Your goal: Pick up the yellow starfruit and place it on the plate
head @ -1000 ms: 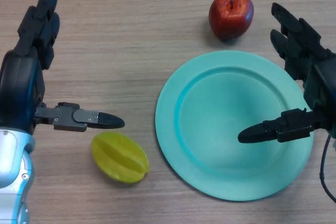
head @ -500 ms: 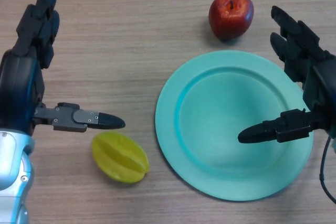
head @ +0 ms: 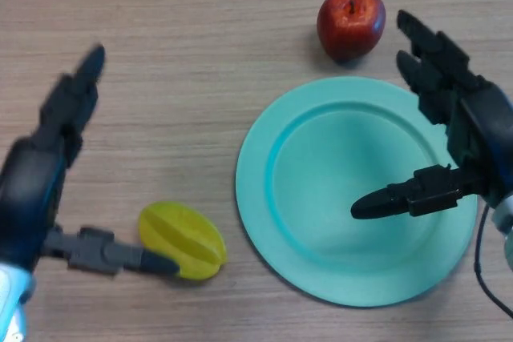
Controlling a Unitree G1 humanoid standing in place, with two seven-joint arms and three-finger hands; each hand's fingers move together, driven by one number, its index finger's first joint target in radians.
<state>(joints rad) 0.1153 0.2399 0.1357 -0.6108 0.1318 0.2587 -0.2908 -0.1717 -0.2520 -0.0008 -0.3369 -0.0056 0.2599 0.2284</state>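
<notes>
The yellow starfruit (head: 183, 239) lies on the wooden table near the front left. The teal plate (head: 264, 150) sits to its right with nothing on it. My left hand (head: 36, 182) hovers open just left of the starfruit, its thumb reaching in front of the fruit's near edge and its fingers stretched toward the far side. My right hand (head: 465, 130) hangs open over the plate's right part, thumb pointing left above the plate.
A red apple (head: 350, 23) stands beyond the plate, close to my right hand's fingers.
My left hand has dropped toward the near edge; its thumb now lies at the starfruit's front instead of behind it. The right hand shifted slightly left. The starfruit has not moved.
</notes>
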